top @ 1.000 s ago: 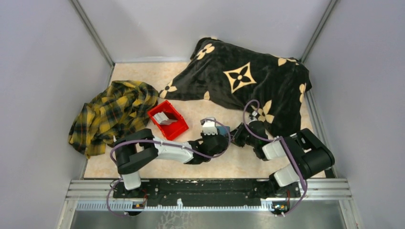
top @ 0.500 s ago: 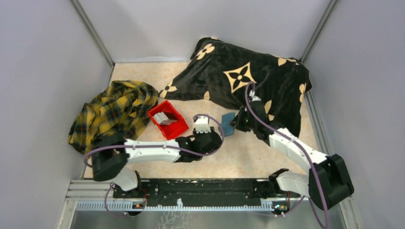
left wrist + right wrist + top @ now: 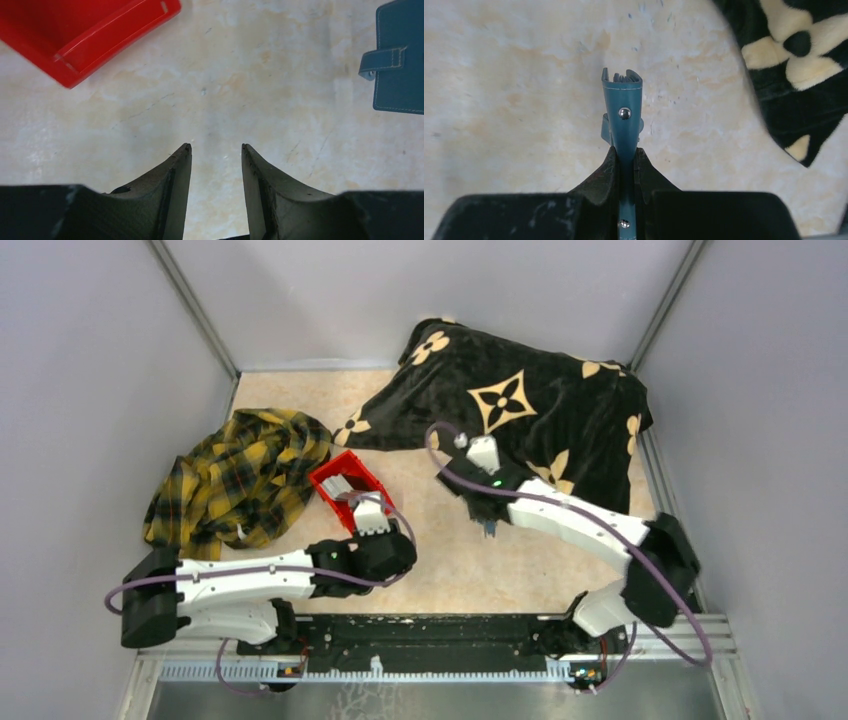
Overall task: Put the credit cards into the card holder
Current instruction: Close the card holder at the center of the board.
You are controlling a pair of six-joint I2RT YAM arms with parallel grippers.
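right gripper (image 3: 626, 156) clamped on teal card holder (image 3: 623, 95); edge-on, stud visible | black flower-print blanket (image 3: 809, 80) top right; apart | marbled table (image 3: 514, 100) beneath

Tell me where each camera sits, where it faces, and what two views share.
Top external: above and behind the bases, looking down on the table; both arms show.
Left wrist: faces down at the table and red bin; the open left gripper shows.
Right wrist: faces down at the table; the right gripper shows, shut on the card holder.
Both wrist views show the card holder.
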